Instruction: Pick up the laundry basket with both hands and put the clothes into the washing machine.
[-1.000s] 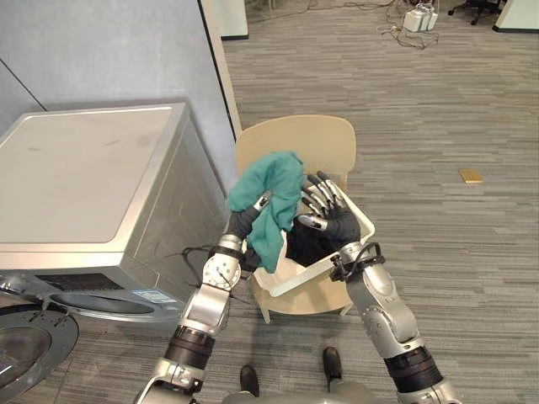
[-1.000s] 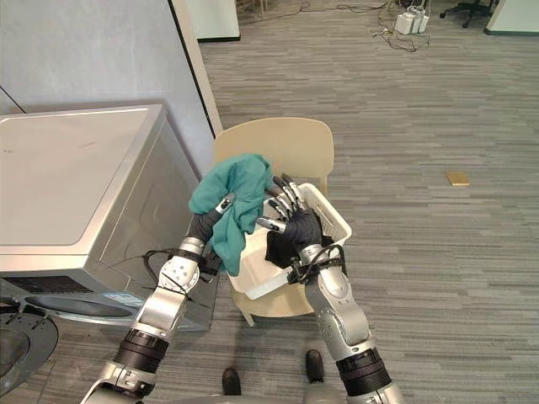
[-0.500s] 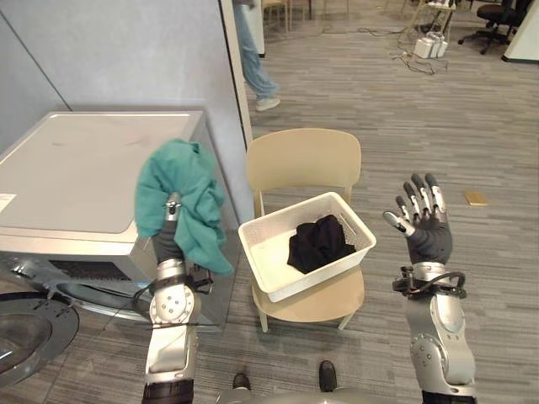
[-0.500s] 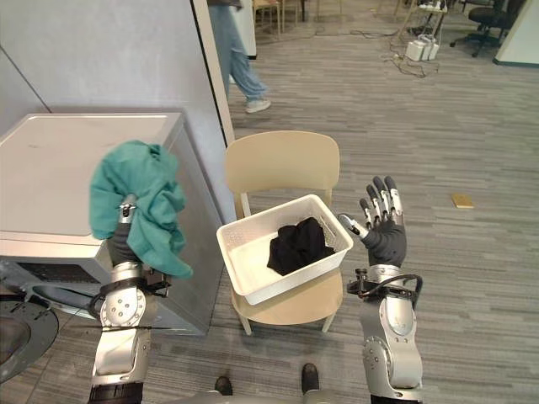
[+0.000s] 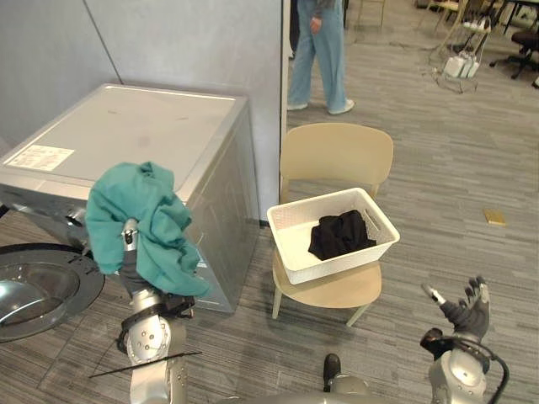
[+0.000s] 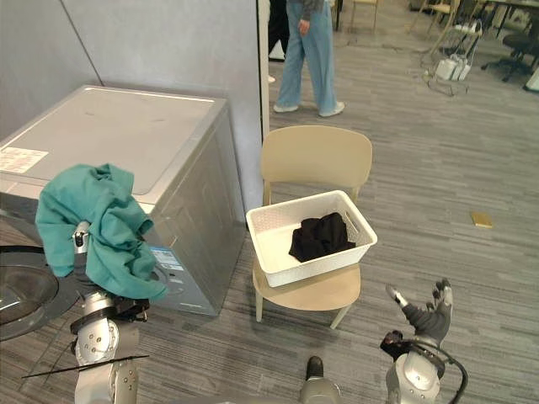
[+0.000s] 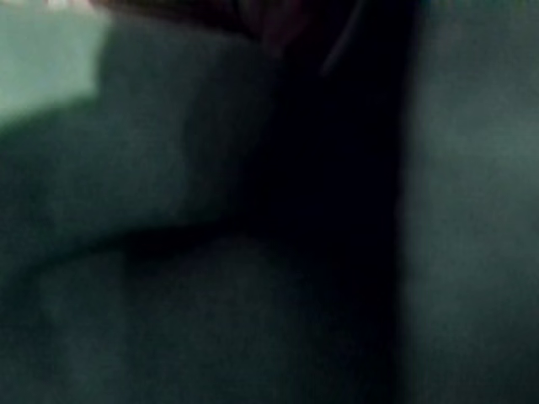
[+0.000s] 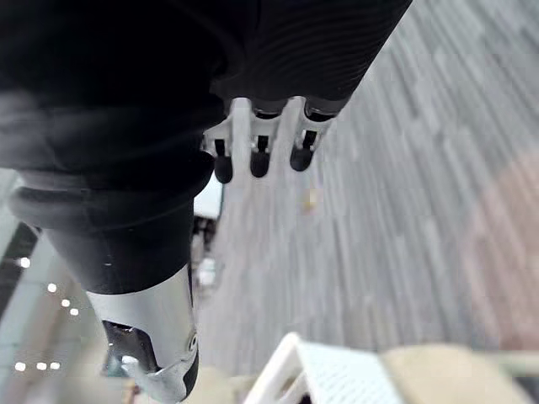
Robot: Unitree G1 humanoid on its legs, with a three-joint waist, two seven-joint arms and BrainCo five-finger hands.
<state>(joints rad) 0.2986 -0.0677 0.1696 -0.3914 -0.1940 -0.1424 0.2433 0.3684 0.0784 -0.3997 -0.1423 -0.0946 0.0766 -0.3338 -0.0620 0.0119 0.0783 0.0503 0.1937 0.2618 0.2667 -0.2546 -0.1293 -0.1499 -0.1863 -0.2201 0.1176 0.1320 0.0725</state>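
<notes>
A teal cloth (image 5: 139, 215) is draped over my raised left hand (image 5: 133, 271), which is shut on it, in front of the grey washing machine (image 5: 143, 143). Up close, the cloth (image 7: 168, 252) covers that hand. The machine's round door (image 5: 34, 290) hangs open at the lower left. A white laundry basket (image 5: 290, 223) sits on a beige chair (image 5: 337, 151) with a black garment (image 5: 339, 234) inside. My right hand (image 5: 467, 307) is low at the right, open and holding nothing, with its fingers (image 8: 257, 160) straight.
A person in blue trousers (image 5: 318, 50) walks past behind the chair, beside a grey partition wall (image 5: 194, 42). A small yellow object (image 5: 494, 216) lies on the striped carpet at the right.
The camera has moved. My left hand has carried the teal cloth further left and up toward the machine's front. My right hand has dropped low, away from the basket.
</notes>
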